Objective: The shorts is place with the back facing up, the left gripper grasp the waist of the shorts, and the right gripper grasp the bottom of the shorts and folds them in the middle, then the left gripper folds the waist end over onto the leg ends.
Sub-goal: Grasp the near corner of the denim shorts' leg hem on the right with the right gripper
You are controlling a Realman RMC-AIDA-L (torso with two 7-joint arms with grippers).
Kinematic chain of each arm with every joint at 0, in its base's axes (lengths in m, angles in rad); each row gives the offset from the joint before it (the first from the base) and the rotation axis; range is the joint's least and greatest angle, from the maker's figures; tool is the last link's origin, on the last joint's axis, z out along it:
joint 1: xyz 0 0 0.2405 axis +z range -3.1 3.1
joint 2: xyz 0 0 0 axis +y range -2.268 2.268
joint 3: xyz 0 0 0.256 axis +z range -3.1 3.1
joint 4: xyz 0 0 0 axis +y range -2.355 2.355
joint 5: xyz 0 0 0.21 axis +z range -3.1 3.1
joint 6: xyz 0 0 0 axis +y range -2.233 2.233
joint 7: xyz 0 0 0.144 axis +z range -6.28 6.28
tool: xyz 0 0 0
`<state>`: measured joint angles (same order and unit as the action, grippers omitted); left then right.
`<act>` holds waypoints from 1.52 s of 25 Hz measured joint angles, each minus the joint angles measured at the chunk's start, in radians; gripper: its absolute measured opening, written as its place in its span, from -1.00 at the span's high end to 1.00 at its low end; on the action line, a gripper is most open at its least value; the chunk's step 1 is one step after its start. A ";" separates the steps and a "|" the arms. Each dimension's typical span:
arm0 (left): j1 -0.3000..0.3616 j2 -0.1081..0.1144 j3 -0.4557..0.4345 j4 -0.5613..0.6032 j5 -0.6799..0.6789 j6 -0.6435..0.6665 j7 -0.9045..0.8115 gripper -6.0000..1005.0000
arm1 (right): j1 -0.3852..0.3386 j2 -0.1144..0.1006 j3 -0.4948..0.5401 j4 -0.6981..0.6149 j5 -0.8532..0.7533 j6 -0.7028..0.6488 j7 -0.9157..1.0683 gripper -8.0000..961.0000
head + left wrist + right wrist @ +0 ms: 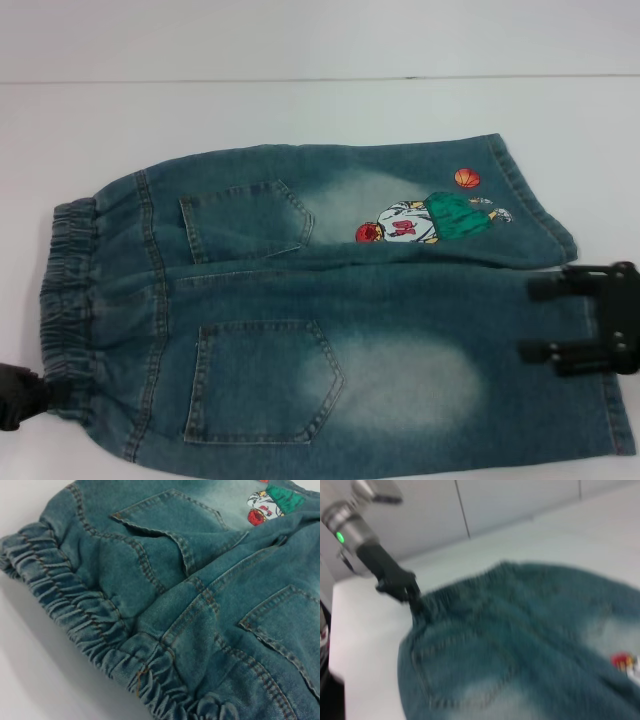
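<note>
The shorts point(330, 310) lie flat on the white surface point(300, 110), back side up, both patch pockets visible. The waist point(68, 300) points toward the robot's left; the leg ends point(600, 330) point toward its right, with the cartoon print point(425, 218) on the far leg.

The left pincer point(40, 395) sits at the near corner of the waist. In the right wrist view its tip point(417, 600) meets the gathered band, and it appears clamped on the waist, though the finger gap itself is not clearly shown. The right pincer point(575, 320) rests over the hem of the near leg with its two fingers apart, not yet closed on fabric.

Step in hand, as judged: securing both ends before the lengthwise fold.

1. Lower the right pincer until one finger slides under the bottom of the shorts, then close on the hem only.
2. Confirm both denim layers of the near leg are caught; a single layer will let the leg open.
3. Lift both ends together and level, so the near half travels over the far half along the centre seam point(330, 268).
4. Keep the fabric lightly taut; slack at the elastic waist will skew the fold.
</note>
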<state>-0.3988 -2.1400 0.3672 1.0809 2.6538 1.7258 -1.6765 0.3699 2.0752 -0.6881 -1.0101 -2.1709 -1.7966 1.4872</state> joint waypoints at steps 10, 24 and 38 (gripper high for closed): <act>-0.005 -0.001 0.041 -0.025 0.006 -0.045 0.013 0.88 | 0.110 -0.019 -0.013 -0.215 -0.412 -0.192 0.367 -0.69; 0.002 0.003 0.042 -0.067 0.004 -0.074 0.010 0.88 | 0.159 -0.003 -0.198 -0.211 -0.659 -0.196 0.558 -0.70; 0.003 0.000 0.041 -0.072 0.004 -0.075 0.014 0.88 | 0.182 0.008 -0.227 -0.124 -0.680 -0.186 0.577 -0.70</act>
<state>-0.3959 -2.1396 0.4086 1.0089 2.6581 1.6503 -1.6627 0.5518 2.0831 -0.9148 -1.1337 -2.8511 -1.9822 2.0645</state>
